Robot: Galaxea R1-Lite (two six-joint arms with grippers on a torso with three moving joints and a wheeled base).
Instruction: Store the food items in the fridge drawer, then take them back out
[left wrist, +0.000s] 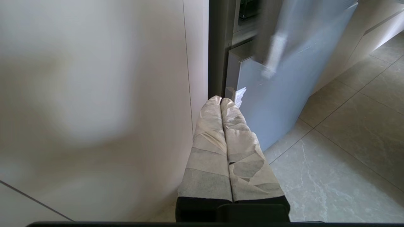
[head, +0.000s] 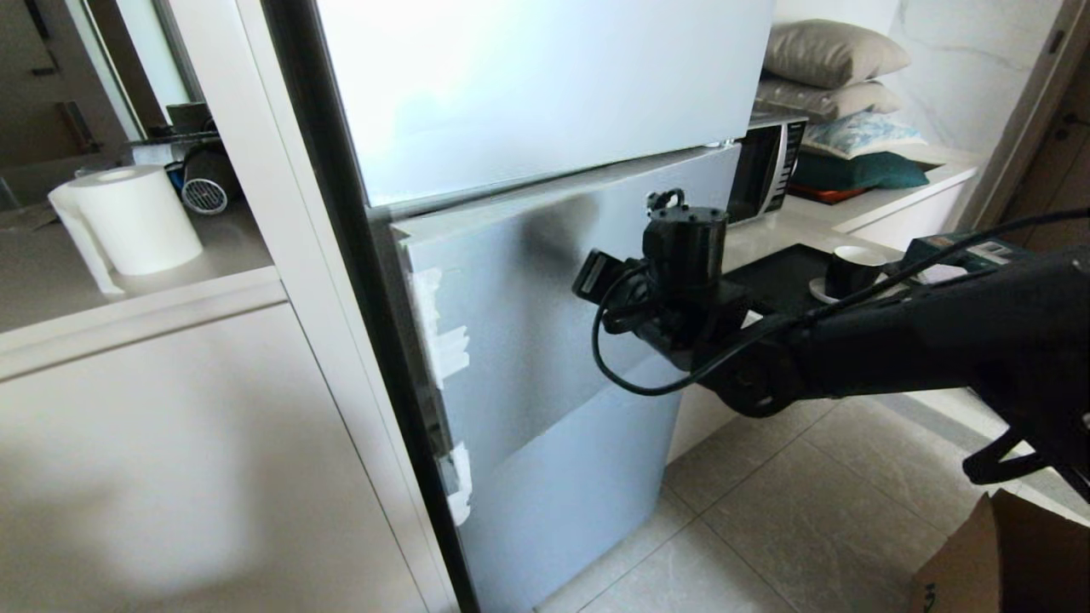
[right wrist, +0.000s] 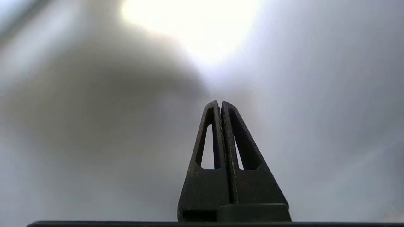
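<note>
Fridge not fully shut, upper silver door closed, lower one ajar; lower door patched with strips of white tape along its left edge. Fridge drawer and food items out of sight behind the doors — no red pieces anywhere in view.

Right arm reaching in from the right across the head view, its wrist held up against the lower door. Right claw pointed straight at a pale, blurred grey surface, black fingers pressed together, nothing between them. Whether the tips touch the door: cannot tell.

Left claw low beside the cream cabinet, near the fridge's bottom corner, tape-wrapped fingers closed flat against each other, empty. Left arm not in the head view.

Left of the fridge, a worktop with a roll of white paper towel — behind it some dark kitchenware. Right of the fridge, a microwave on a pale worktop, a dark cup on a saucer on a black mat, stacked pillows and folded cloth farther back. Grey tiled floor below, corner of a cardboard box at lower right.
</note>
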